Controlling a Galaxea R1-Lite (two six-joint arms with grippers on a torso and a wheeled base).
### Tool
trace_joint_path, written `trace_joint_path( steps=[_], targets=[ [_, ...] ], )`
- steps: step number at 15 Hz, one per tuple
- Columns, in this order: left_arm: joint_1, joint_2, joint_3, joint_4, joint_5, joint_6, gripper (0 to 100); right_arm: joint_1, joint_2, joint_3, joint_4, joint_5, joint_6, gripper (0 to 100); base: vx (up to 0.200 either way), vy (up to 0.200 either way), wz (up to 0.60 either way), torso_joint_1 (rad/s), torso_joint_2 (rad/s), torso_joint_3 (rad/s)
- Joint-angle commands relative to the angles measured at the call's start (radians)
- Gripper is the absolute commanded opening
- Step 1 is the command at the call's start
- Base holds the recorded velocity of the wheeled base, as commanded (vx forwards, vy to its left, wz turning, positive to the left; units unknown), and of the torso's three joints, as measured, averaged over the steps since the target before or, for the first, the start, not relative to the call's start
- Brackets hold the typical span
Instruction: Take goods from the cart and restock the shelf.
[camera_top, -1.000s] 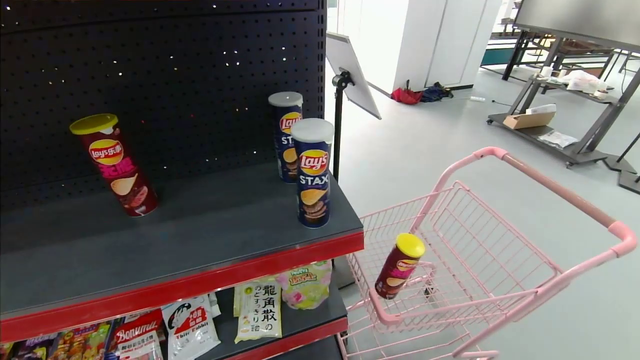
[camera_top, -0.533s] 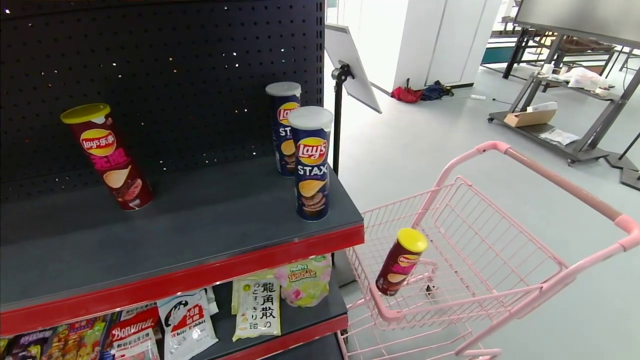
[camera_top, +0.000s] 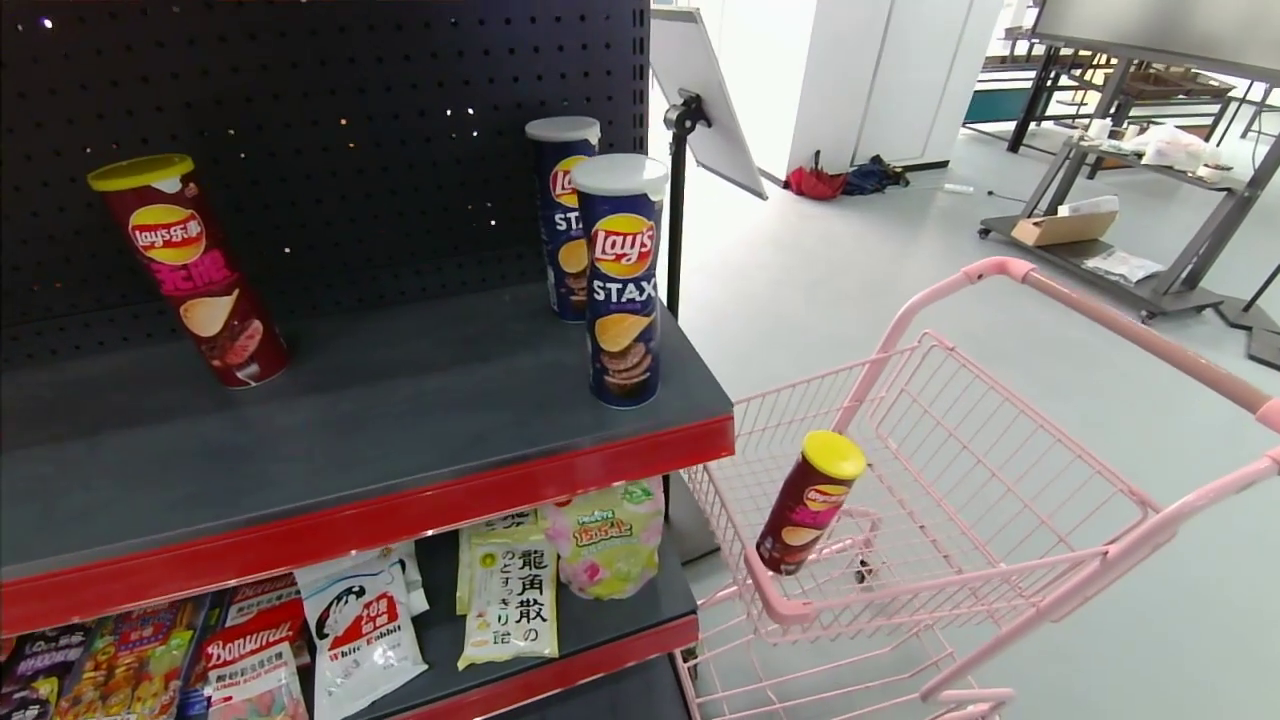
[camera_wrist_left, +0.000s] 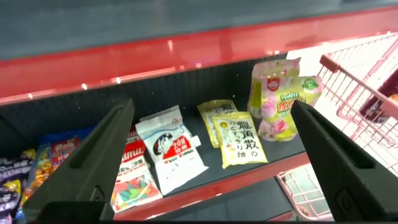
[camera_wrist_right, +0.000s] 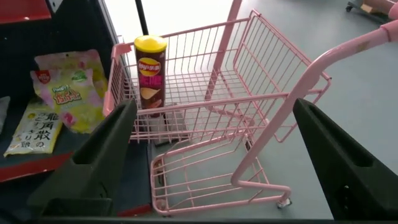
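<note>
A maroon chips can with a yellow lid (camera_top: 812, 500) leans in the pink cart (camera_top: 1000, 470) beside the shelf; the right wrist view has this can (camera_wrist_right: 149, 71) at the basket's corner. On the grey upper shelf (camera_top: 400, 420) stand a second maroon can (camera_top: 190, 270) at the left and two dark blue cans (camera_top: 620, 280) (camera_top: 562, 225) at the right end. My left gripper (camera_wrist_left: 212, 106) is open and empty, facing the lower shelf of snack bags. My right gripper (camera_wrist_right: 214, 106) is open and empty, above and short of the cart.
Snack bags (camera_top: 510, 590) lie on the lower shelf (camera_top: 600, 645). A black pegboard (camera_top: 350, 150) backs the upper shelf. A stand with a white board (camera_top: 690, 110) rises just past the shelf end. Open floor lies beyond the cart, and metal racks (camera_top: 1130, 230) stand far right.
The whole head picture has shifted, so the camera moved. The cans on the shelf and the can in the cart keep their places.
</note>
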Motion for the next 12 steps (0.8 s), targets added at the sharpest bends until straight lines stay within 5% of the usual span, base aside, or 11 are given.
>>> trace_joint_path(
  steps=[1, 6, 12],
  targets=[
    [0.000, 0.001, 0.000, 0.000, 0.000, 0.000, 100, 0.000, 0.000, 0.000, 0.000, 0.000, -0.001, 100, 0.000, 0.000, 0.00, -0.159, 0.41, 0.256],
    [0.000, 0.001, 0.000, 0.000, 0.000, 0.000, 100, 0.000, 0.000, 0.000, 0.000, 0.000, -0.002, 100, 0.000, 0.000, 0.00, -0.174, 0.50, 0.318],
    [0.000, 0.001, 0.000, 0.000, 0.000, 0.000, 100, 0.000, 0.000, 0.000, 0.000, 0.000, -0.001, 100, 0.000, 0.000, 0.00, -0.021, 0.06, 0.042]
  ],
)
